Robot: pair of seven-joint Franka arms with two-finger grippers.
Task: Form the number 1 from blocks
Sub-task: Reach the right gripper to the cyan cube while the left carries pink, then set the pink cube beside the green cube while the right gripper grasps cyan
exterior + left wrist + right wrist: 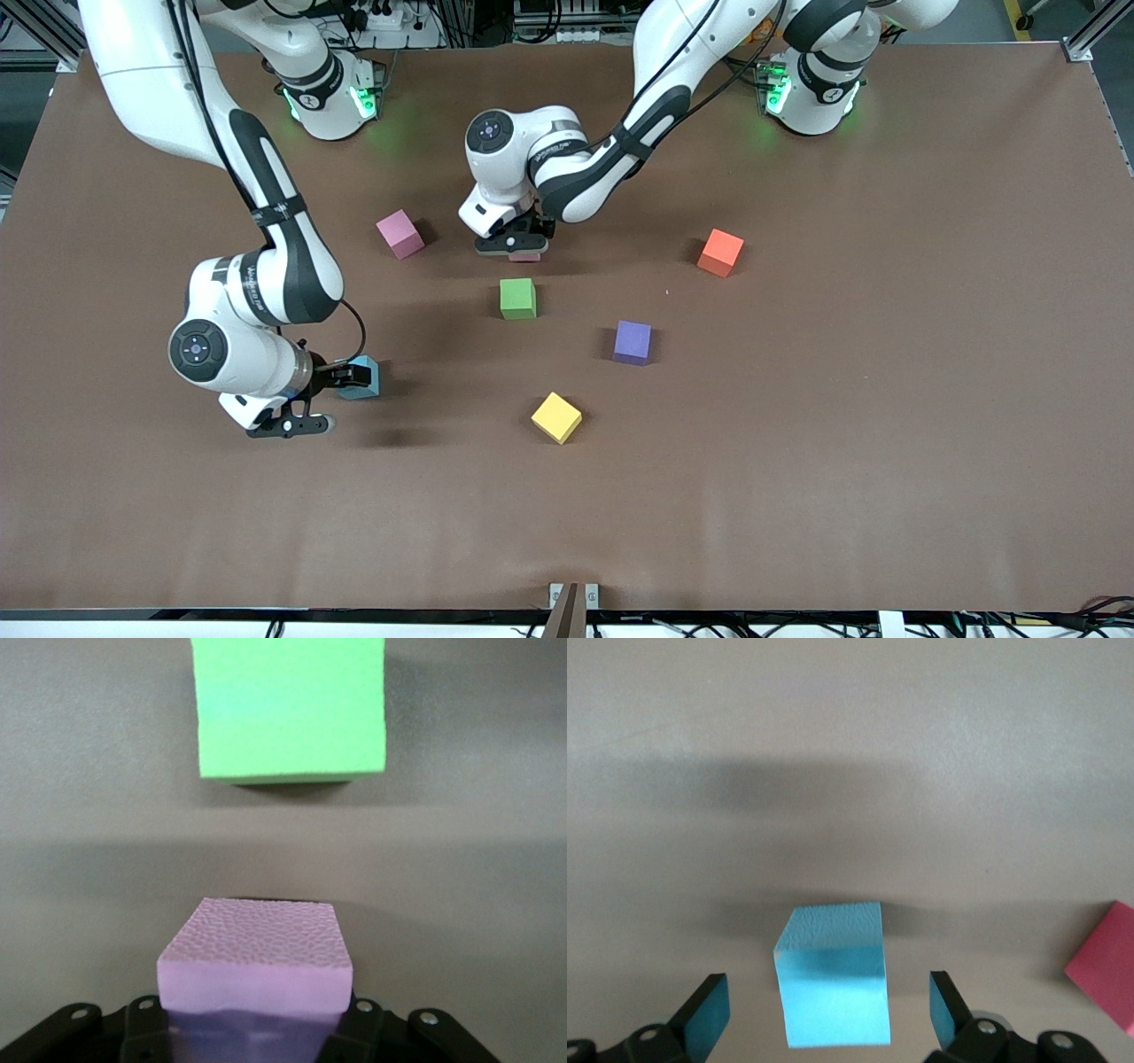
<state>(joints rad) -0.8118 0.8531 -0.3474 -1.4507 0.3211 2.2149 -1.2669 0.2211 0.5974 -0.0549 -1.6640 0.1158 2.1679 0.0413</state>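
On the brown table point(886, 443), front view: the left gripper point(516, 245), reaching in from its base at the view's upper right, sits low over a pink block point(525, 257) whose edge shows just beneath it. The green block point(517, 298) lies just nearer the camera, apart from it. The right gripper point(347, 375) is at the light blue block point(363, 377), toward the right arm's end. A second pink block point(400, 234), a red block point(720, 252), a purple block point(633, 342) and a yellow cube point(556, 417) lie apart from these.

Left wrist view: the left gripper point(255, 1028) is closed on the pink block point(257, 961); the green block point(291, 709) lies straight ahead with bare table between, its faces roughly square to the held block.

Right wrist view: the right gripper point(829, 1014) stands wide, one finger point(704, 1014) on each side of the light blue block point(833, 983), neither touching; the block sits slightly skewed to the jaws. It is not held.
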